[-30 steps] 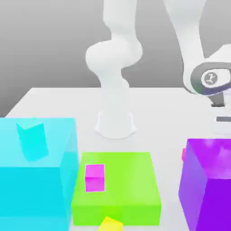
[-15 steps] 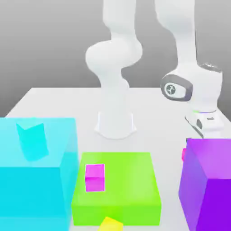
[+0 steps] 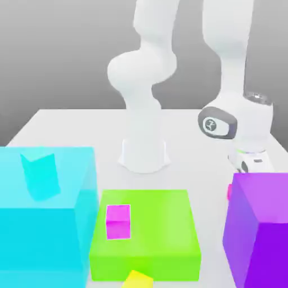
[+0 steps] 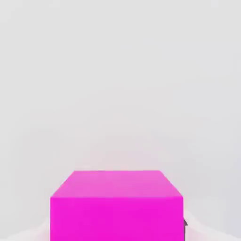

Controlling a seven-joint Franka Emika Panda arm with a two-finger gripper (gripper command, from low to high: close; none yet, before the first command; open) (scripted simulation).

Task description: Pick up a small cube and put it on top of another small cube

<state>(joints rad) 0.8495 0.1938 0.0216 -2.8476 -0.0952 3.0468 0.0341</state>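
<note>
**Hand down behind the purple block, hot-pink cube directly before it**

All surfaces are smooth, matte and untextured. The counter [image 3: 67, 129] is a flat pale slab, white-grey, under a plain grey backdrop. The arm is glossy white with rounded joints and a cylindrical base standing on the counter.

Big blocks, three: one cyan block [image 3: 48, 219], translucent-looking, at the exterior view's left; one lime-green block [image 3: 163, 230], low and flat-topped, in the middle; one purple block [image 3: 261, 225], tall, at the exterior view's right.

Small pieces, four: a violet-magenta cube [image 3: 118, 220] sitting on the green block's top; a yellow cube [image 3: 138, 280] at the green block's near edge, cut off by the frame; a small cyan piece [image 3: 40, 173], tilted, on the cyan block; and the small cube [image 4: 116, 207], hot pink, sharp-edged, plain-faced.

The hand [image 3: 252, 164] points down at the exterior view's right, its lower part hidden behind the purple block's top edge. The fingers themselves cannot be made out there, but the hand is open, spread to about the cube's width. Whether it grips the cube cannot be told.

Small cube: in the exterior view a sliver of it shows on the counter at the purple block's far-left edge, just below and beside the hand. In the hand view it sits immediately in front of the hand, centred, very close, resting on the pale counter.
</note>
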